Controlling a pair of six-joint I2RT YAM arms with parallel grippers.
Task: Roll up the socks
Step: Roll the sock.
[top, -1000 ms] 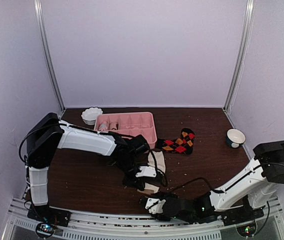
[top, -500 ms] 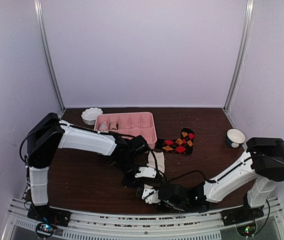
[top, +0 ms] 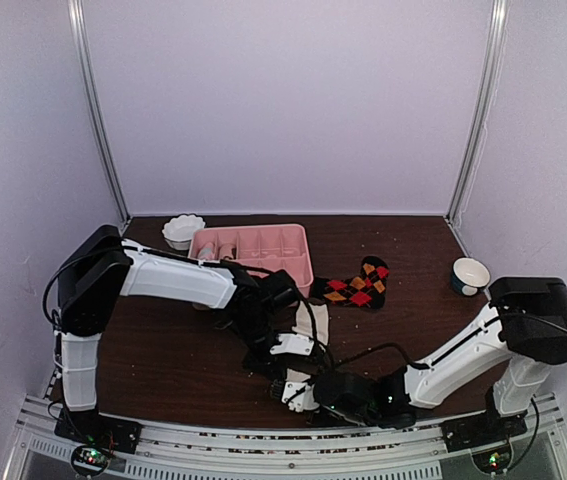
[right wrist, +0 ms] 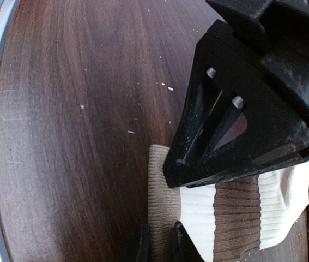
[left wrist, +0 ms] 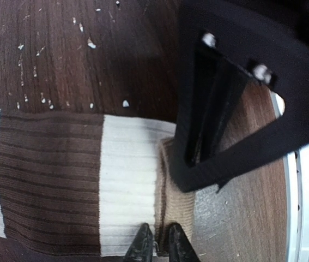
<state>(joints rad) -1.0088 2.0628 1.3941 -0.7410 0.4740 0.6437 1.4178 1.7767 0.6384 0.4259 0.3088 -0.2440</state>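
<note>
Top external view: well in front of the pink tray (top: 304, 258), the right gripper (top: 293, 387) pinches the tan end of the cream sock (top: 312, 322), jaws almost together. Nearer the tray, the left gripper (top: 281, 358) nips the same sock, jaws nearly closed. The argyle sock (top: 358, 285) lies just right of the tray.

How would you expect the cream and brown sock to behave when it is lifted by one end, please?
Probably floppy: the cream and brown sock is thin ribbed knit lying flat on the table, so it should drape. Likely light and grippy rather than slippery, given that ribbing.
</note>
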